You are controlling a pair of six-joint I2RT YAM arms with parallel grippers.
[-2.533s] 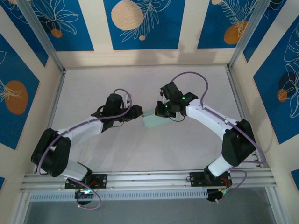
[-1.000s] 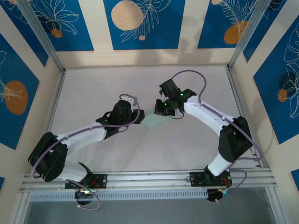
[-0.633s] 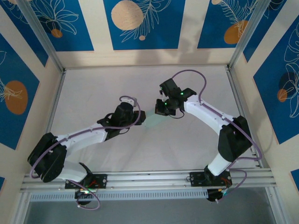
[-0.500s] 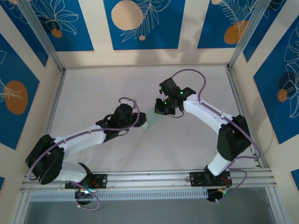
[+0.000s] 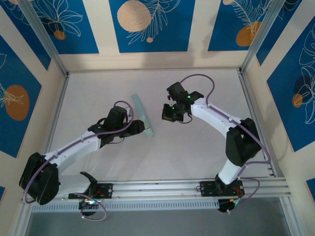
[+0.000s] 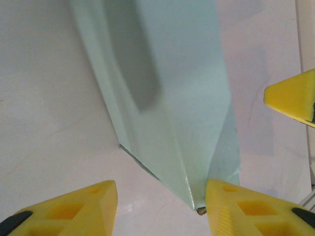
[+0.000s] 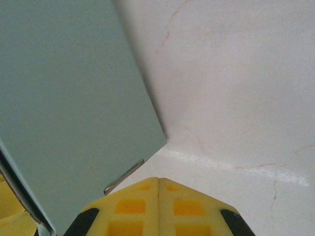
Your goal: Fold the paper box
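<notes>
L gripper [image 6: 160, 196], nearest you: jaws have gone from a bit under half to abt half apart, and the arm has swung back left. Near corner of the paper box [image 5: 141, 114] sits between its fingers with no clamp on it, so I'd call it released. The box was a flat patch between both grippers. It's now a narrow strip on the table [image 5: 197, 147], running away from L. Pale green, creased lengthwise. R gripper [image 7: 157, 181], farther: pads pressed together, empty, box panel just beside. Expect a regrasp before more folding.
</notes>
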